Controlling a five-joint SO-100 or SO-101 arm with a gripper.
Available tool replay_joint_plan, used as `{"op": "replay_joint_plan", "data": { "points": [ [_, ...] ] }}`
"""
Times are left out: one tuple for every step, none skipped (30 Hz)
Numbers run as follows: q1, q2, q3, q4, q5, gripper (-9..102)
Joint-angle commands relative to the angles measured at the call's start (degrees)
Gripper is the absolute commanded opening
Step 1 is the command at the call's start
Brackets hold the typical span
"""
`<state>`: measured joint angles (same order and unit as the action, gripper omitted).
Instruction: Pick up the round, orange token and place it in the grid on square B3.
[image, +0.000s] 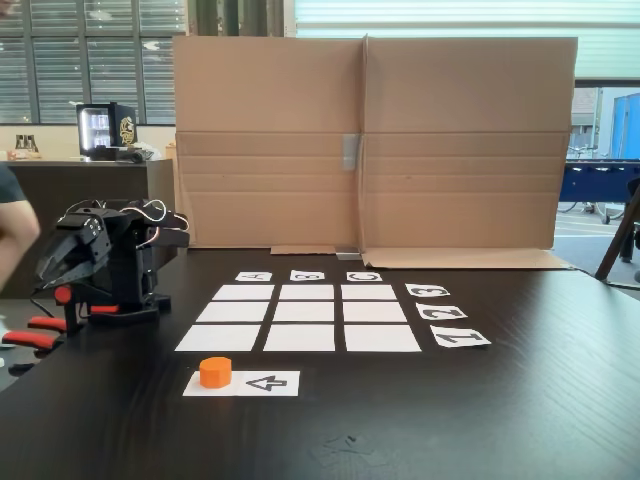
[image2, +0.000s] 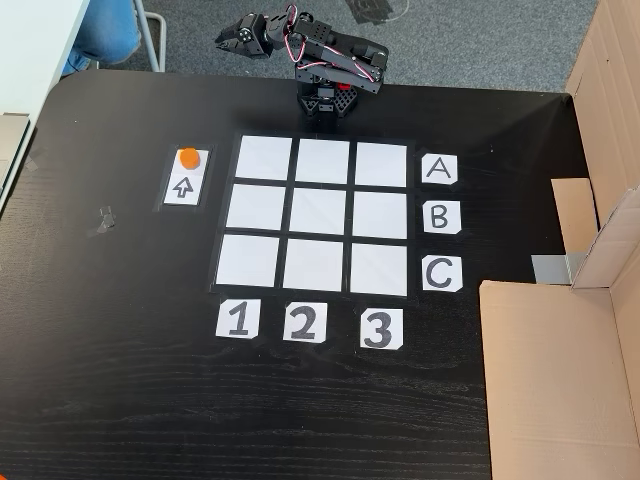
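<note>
The orange token (image: 215, 371) (image2: 189, 157) stands on one end of a white slip printed with an arrow, beside the grid's column 1 in a fixed view (image2: 183, 177). The grid (image: 300, 337) (image2: 252, 261) is nine white rectangles with cards A, B, C and 1, 2, 3 along two sides. Square B3 (image: 307, 292) (image2: 380, 214) is bare. My gripper (image: 50, 274) (image2: 226, 39) is held out to one side of the arm's base at the table edge, well away from the token, its jaws together and holding nothing.
A tall cardboard wall (image: 370, 140) (image2: 560, 360) closes the side of the table beyond the letter cards. Orange-red clamp handles (image: 40, 335) hold the arm's base to the table. A person (image: 10, 220) (image2: 105, 30) is next to the arm's side of the table.
</note>
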<state>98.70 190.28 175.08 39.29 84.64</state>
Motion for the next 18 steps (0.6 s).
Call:
{"op": "replay_joint_plan", "data": {
  "points": [
    [1.6,0.6,0.2,0.4,-3.8,-1],
    [1.6,0.6,0.2,0.4,-3.8,-1],
    [1.6,0.6,0.2,0.4,-3.8,-1],
    [1.6,0.6,0.2,0.4,-3.8,-1],
    [1.6,0.6,0.2,0.4,-3.8,-1],
    [1.6,0.6,0.2,0.4,-3.8,-1],
    [1.6,0.6,0.2,0.4,-3.8,-1],
    [1.6,0.6,0.2,0.4,-3.8,-1],
    [1.6,0.6,0.2,0.4,-3.8,-1],
    [1.6,0.6,0.2,0.4,-3.8,-1],
    [1.6,0.6,0.2,0.4,-3.8,-1],
    [1.4,0.6,0.2,0.4,-3.8,-1],
    [1.2,0.6,0.2,0.4,-4.0,-1],
    [1.2,0.4,0.1,0.4,-4.0,-1],
    [0.9,0.4,0.1,0.4,-4.0,-1],
    [0.4,0.0,-0.1,0.4,-4.4,-1],
    [0.0,-1.8,-0.5,-0.2,-5.2,-1],
    [-0.1,-4.1,-1.4,-1.1,-5.9,-1]
  ]
}}
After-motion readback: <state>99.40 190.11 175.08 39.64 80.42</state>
